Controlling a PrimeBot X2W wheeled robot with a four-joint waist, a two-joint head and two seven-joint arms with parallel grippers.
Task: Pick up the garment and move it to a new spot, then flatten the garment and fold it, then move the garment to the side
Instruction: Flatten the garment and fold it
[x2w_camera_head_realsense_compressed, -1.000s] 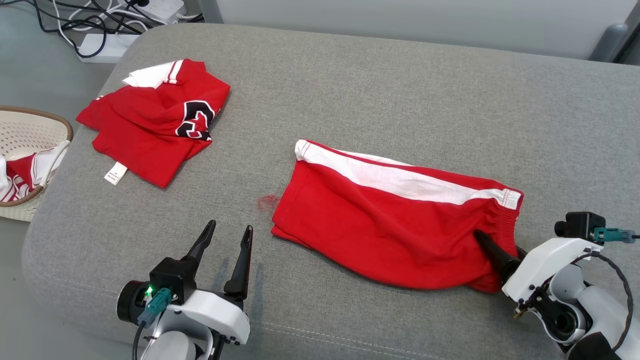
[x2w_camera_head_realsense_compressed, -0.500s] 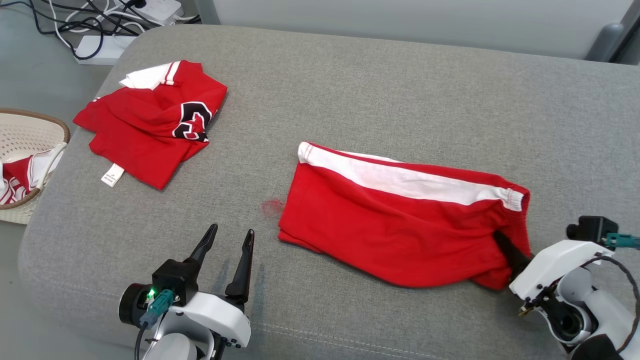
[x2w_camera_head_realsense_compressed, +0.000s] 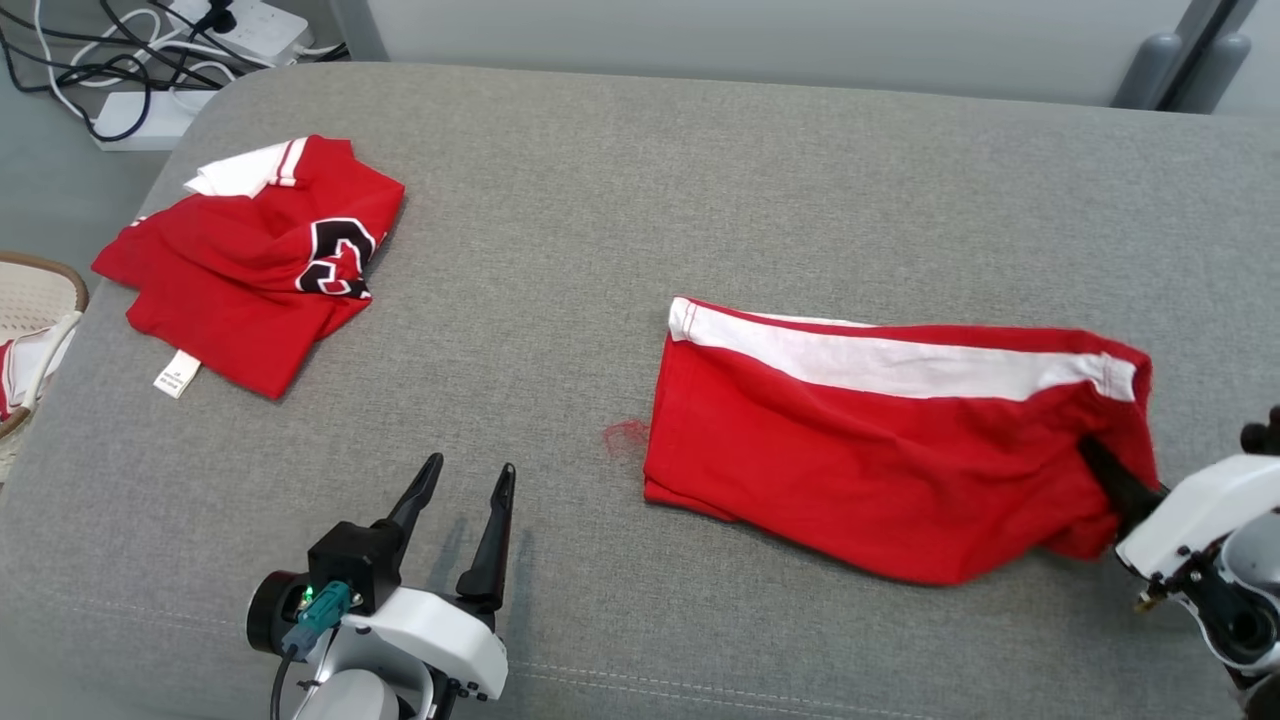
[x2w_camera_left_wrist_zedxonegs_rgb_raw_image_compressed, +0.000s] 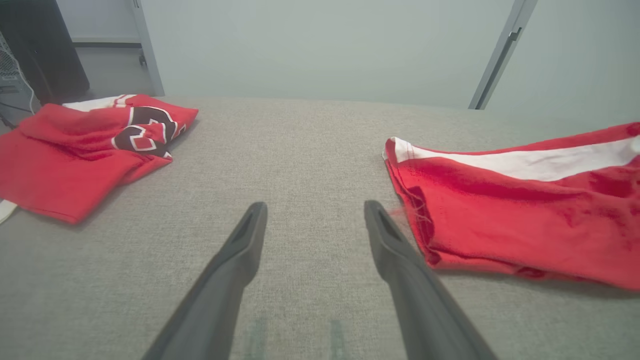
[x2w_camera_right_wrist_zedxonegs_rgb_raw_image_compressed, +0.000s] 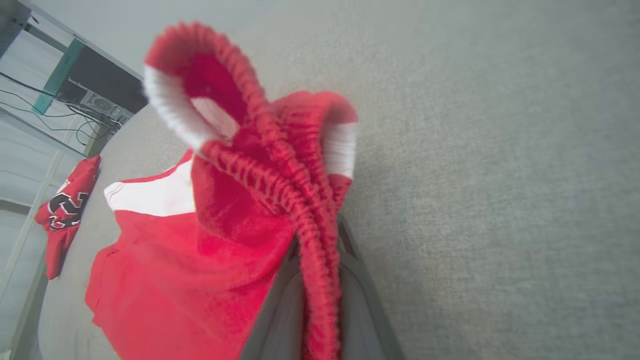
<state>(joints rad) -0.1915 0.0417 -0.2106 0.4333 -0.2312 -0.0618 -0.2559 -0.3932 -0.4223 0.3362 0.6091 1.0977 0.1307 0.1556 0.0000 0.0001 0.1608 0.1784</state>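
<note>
The garment (x2w_camera_head_realsense_compressed: 880, 470) is a pair of red shorts with a white side stripe, lying crumpled on the grey cushion (x2w_camera_head_realsense_compressed: 700, 180) right of centre. My right gripper (x2w_camera_head_realsense_compressed: 1092, 457) is shut on its elastic waistband at the right end. In the right wrist view the gathered waistband (x2w_camera_right_wrist_zedxonegs_rgb_raw_image_compressed: 280, 190) rises bunched from between the fingers (x2w_camera_right_wrist_zedxonegs_rgb_raw_image_compressed: 350, 300) of that gripper (x2w_camera_right_wrist_zedxonegs_rgb_raw_image_compressed: 320, 235). My left gripper (x2w_camera_head_realsense_compressed: 471, 466) stands open over bare cushion, left of the shorts' hem. In the left wrist view the left gripper (x2w_camera_left_wrist_zedxonegs_rgb_raw_image_compressed: 315, 205) holds nothing, and the garment (x2w_camera_left_wrist_zedxonegs_rgb_raw_image_compressed: 525, 220) lies just right of it.
A red jersey (x2w_camera_head_realsense_compressed: 250, 270) with a black-and-white emblem lies crumpled at the cushion's far left. A wicker basket (x2w_camera_head_realsense_compressed: 40, 290) holding more red cloth stands off the left edge. A power strip and cables (x2w_camera_head_realsense_compressed: 150, 100) lie on the floor at top left.
My right gripper has shut on the waistband and pulled the shorts to the right, away from the jersey. The camera has also swung right. The left gripper stays open.
</note>
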